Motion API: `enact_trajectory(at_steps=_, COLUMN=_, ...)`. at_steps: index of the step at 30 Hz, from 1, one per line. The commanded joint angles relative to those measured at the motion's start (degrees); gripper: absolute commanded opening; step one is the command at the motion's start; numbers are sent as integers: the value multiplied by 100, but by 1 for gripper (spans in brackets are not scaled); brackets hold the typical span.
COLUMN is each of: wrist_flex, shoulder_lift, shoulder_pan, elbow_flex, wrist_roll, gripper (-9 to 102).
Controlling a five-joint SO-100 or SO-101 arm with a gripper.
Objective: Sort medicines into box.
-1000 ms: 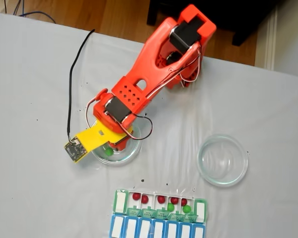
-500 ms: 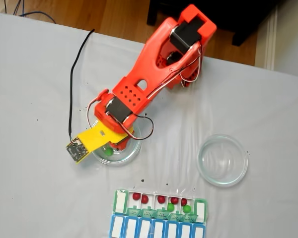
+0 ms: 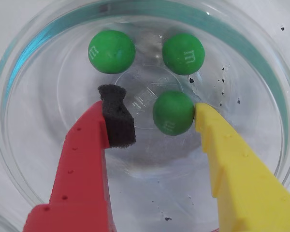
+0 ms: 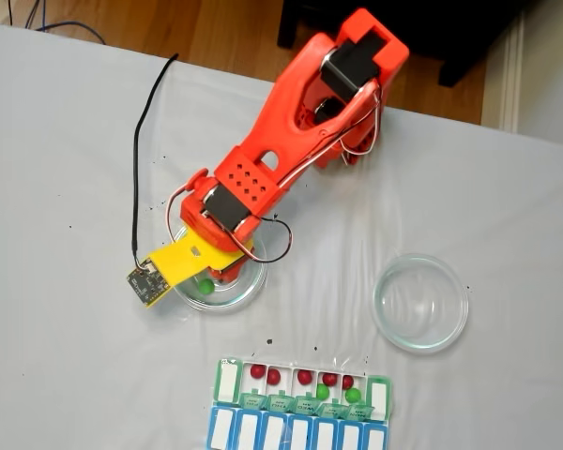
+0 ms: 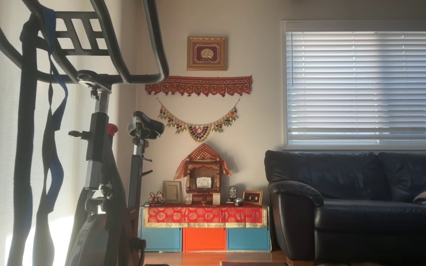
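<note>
while the arm has dipped slightly into the glass dish (image 4: 249, 286), the gripper (image 3: 157, 113) (jaws wide) brackets one green ball (image 3: 173, 112), yellow finger touching; grasp seems imminent

A white "m" is printed on each green ball (image 3: 111, 51) in the wrist view.

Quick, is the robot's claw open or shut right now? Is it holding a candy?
Gripper: open, holding nothing; its yellow finger touches one green ball in the glass dish.
</note>
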Motion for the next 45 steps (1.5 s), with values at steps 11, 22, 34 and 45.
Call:
enact_trajectory(at_steps=11, wrist_flex=-404, shoulder_lift=387, shoulder_pan=-62, elbow_flex=492, wrist_roll=-35, gripper=23)
enact_trajectory(at_steps=22, wrist_flex=-738, shoulder_lift=571, shoulder_pan=-35, elbow_flex=817, wrist_roll=0, gripper=17)
enact_trajectory(at_steps=34, wrist_flex=-817, shoulder_lift=589, shoulder_pan=-62, elbow_flex=861, wrist_roll=26, gripper=11)
enact_trajectory(at_steps=45, wrist_flex=-782, shoulder_lift=562, shoulder_pan=-79, elbow_flex=817, wrist_roll=53, gripper=1)
